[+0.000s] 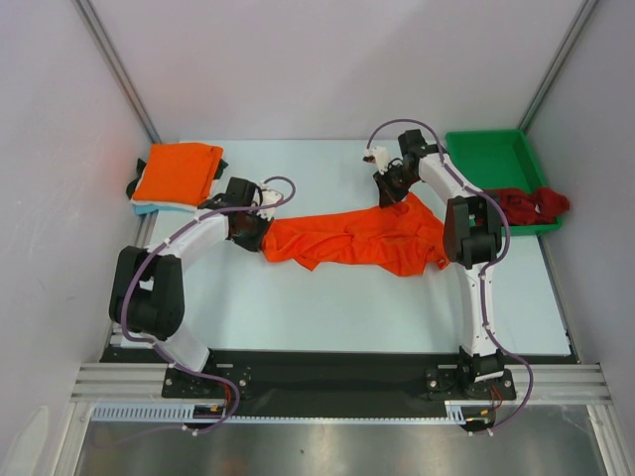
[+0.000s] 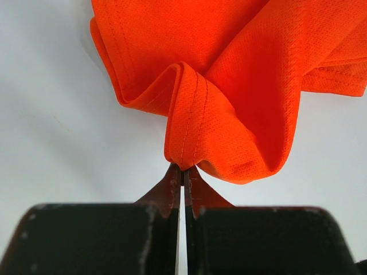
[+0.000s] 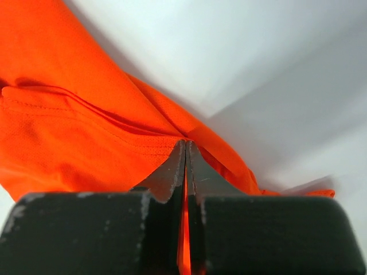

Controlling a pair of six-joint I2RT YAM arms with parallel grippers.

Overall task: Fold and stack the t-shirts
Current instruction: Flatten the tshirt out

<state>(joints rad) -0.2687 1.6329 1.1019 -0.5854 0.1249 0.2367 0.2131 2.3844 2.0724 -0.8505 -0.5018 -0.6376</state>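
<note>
T-shirts status: folded orange tee [image 1: 179, 169] sits on top of the pale blue tee [image 1: 149, 208] at the far-left corner of the table [image 1: 327, 307]. That's the stack so far.

Loose orange tee [image 1: 357, 241] is mid-table, bunched up and strung between the two arms. Not flat, and no fold in it that I can see.

Left gripper [image 2: 183, 171] is clamped on a doubled hem at the shirt's left end, jaws fully together with cloth pinched at the tips. Right gripper [image 3: 184, 148] is clamped on the shirt's back edge, right of the middle, with orange fabric showing in the slit between the jaws.

Dark red tee [image 1: 531, 203] is at far right, crumpled and draped over the right rim of the green tray [image 1: 486, 149]. Neither arm is touching it.

My read: about half done at best. Two tees are stacked and two are left. The loose orange one needs spreading flat, folding and moving to the stack. Then the red one has to come off the tray for the same routine.
</note>
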